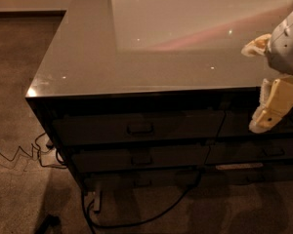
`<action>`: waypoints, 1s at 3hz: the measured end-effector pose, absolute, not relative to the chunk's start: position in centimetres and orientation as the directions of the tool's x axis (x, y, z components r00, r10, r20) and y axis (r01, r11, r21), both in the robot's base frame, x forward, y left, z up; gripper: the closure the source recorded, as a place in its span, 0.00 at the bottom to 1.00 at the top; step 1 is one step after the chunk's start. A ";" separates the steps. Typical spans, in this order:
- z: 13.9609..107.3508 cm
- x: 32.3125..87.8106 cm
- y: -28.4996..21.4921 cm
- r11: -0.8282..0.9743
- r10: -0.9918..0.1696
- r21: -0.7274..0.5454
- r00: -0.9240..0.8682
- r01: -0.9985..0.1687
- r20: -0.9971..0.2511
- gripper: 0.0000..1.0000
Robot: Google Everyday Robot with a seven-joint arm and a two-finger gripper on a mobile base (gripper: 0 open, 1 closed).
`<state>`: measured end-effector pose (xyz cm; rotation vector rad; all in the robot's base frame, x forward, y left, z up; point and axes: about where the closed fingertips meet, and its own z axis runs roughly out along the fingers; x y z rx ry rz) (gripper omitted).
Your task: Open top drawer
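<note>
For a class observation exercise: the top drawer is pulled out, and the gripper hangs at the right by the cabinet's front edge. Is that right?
No. The camera view shows the top drawer shut; the gripper does hang at the right by the cabinet's front edge.

Gripper [272, 106] at right edge of frame, hanging just in front of the surface [88, 57] front edge, higher than top drawer row. Top drawer [97, 128] shut, front flush. Handle [140, 128] faces open air; approach from frame bottom free. Floor obstacles: cables [19, 155] lower left, black cord [151, 217] looping below the drawers.
</note>
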<state>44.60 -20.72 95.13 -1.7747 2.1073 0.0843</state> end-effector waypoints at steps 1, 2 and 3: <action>92.2 45.2 -18.3 0.086 -0.949 -0.183 -0.024 -0.979 -0.316 0.00; 89.1 45.8 -16.5 -0.062 -0.951 -0.145 0.103 -0.987 -0.292 0.00; 86.5 45.7 -16.1 -0.143 -0.955 -0.112 0.167 -0.983 -0.245 0.00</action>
